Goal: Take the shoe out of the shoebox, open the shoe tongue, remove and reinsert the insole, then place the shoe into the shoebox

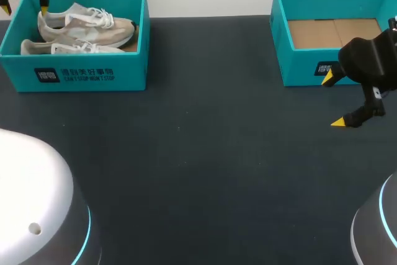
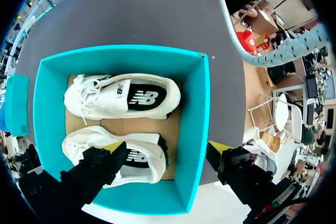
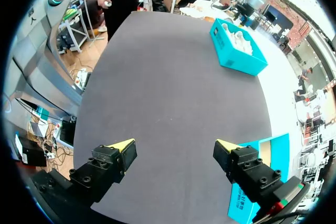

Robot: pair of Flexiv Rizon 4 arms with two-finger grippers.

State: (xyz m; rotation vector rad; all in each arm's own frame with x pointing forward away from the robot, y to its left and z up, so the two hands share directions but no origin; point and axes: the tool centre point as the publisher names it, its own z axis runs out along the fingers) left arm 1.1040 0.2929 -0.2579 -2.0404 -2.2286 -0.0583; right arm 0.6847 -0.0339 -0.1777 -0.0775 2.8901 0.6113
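Both sneakers (image 1: 87,29) lie inside the teal shoebox (image 1: 124,69). The left gripper (image 2: 167,148) hangs above it, fingers apart, astride one box wall. The right gripper (image 3: 174,144), fingers spread, hovers over the table (image 1: 198,153).

Two sneakers in an open teal shoebox

The open teal cardboard shoebox (image 1: 74,72) stands at the far left of the dark worktop (image 1: 198,153), with black print on its front wall. On its brown floor a beige-and-white lace-up sneaker (image 1: 87,22) and its matching twin (image 1: 68,47) sit upright side by side, toes pointing the same way, dark insoles in place. A second open teal box (image 1: 301,66), its brown floor bare, stands well apart at far right.
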